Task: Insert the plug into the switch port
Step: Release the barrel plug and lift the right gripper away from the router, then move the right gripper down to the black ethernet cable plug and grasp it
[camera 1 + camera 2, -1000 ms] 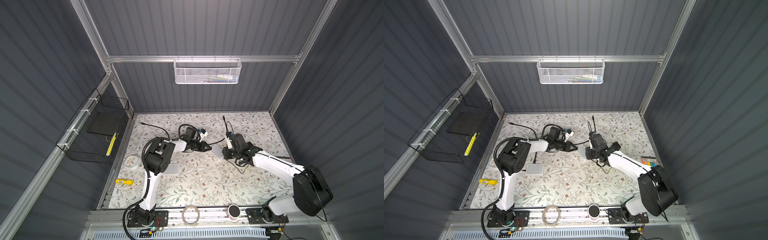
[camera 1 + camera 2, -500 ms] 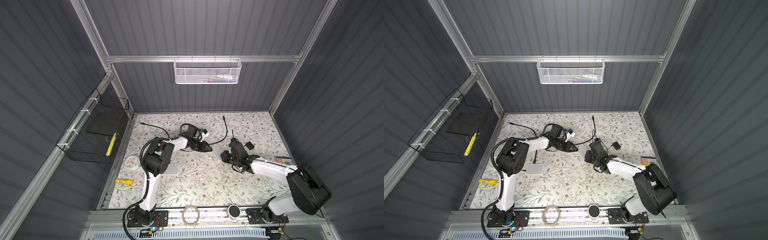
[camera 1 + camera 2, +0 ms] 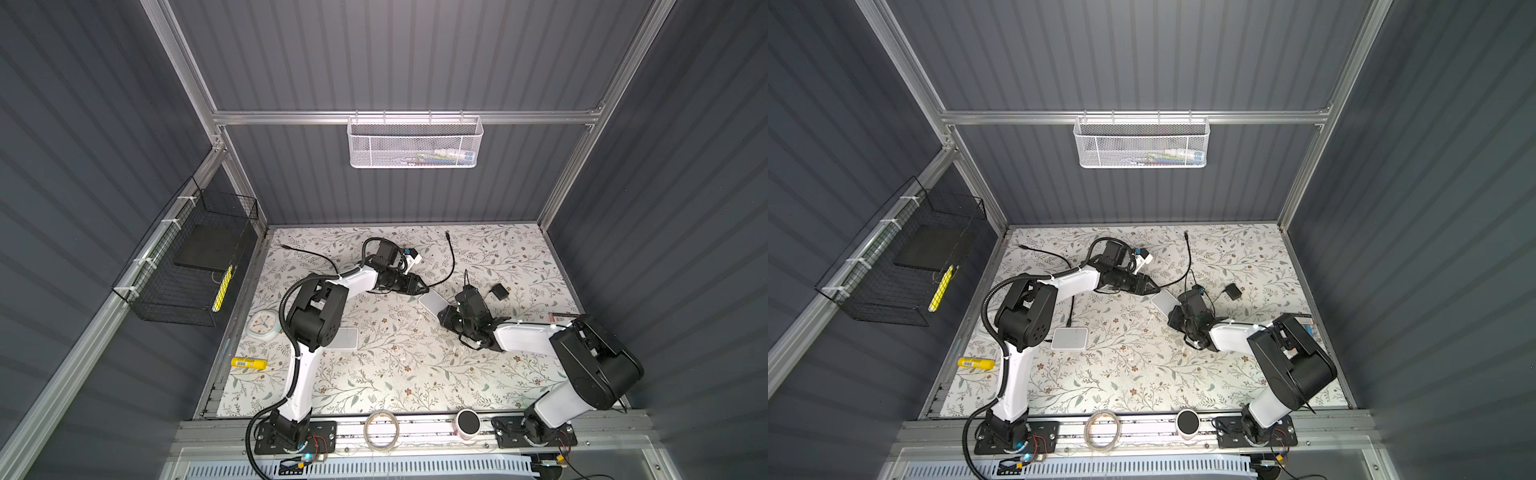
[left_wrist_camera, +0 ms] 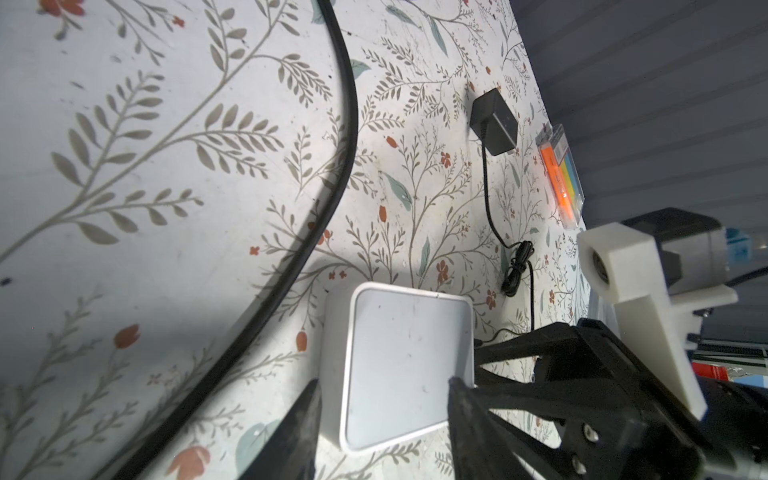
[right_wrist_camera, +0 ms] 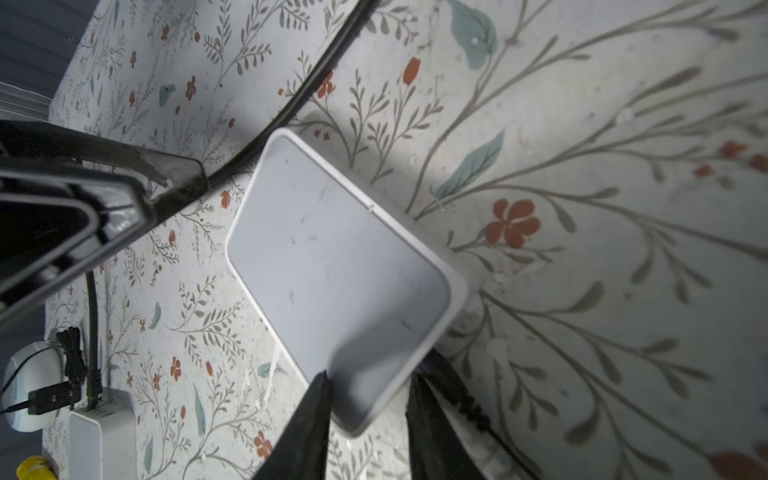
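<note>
Centrally, the white switch [image 3: 432,300] is seen lying flat on the floral worktop [image 3: 395,374], between the two claws. The left claw [image 3: 424,286] is set just beside one side of the switch, fingers spread, where a thick black cable [image 4: 332,166] passes; nothing is seen gripped. The right claw [image 5: 370,376] is placed at another corner, fingers partly apart; whether anything is pinched cannot be told. A thin cord [image 4: 488,199] is led from a black adapter [image 4: 494,122] to the switch's edge by that claw, but the plug itself cannot be made out. The switch's top is shown plain and scuffed. A barcode label is carried by a yellow tube [image 3: 248,363], its print too small to be read; wording on a striped pack [image 4: 561,178] is likewise blurred.
</note>
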{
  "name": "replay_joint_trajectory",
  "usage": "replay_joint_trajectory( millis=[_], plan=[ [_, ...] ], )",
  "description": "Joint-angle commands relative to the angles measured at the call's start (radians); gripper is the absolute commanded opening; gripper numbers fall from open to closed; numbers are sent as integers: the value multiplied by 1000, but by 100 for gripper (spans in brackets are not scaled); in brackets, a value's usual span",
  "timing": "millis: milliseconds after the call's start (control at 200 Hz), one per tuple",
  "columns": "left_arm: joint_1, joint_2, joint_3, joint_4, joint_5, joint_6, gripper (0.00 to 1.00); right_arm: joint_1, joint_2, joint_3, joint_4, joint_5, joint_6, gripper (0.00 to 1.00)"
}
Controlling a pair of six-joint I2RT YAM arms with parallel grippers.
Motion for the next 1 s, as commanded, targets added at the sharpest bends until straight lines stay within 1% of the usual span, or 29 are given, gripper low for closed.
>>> replay_joint_trajectory(
  millis=[0,105,265,415,555,675,770,870,895,996],
  plan=[
    [-23,60,39,-49,4,28,50,-11,39,-19,43,-2,28,34],
    [-38,86,38,-41,16,17,49,-23,57,-16,48,-3,28,34],
    [-51,79,-5,6,19,-18,48,-62,47,-27,53,-11,0,34],
    [-51,52,-45,32,14,-43,48,-104,63,46,-6,-69,-101,34],
    [-58,47,-68,43,15,-56,47,-119,141,157,-69,-149,-189,33],
    [-62,17,-116,76,11,-76,46,-133,180,223,-124,-166,-239,33],
    [-61,-6,-142,80,10,-76,46,-148,185,251,-153,-181,-278,33],
    [-62,-26,-147,83,6,-76,45,-158,174,283,-228,-196,-334,33],
    [-63,-32,-185,87,5,-78,45,-160,168,288,-246,-197,-350,33],
    [-62,-56,-198,90,-1,-82,45,-160,124,301,-346,-191,-425,33]
  ],
)
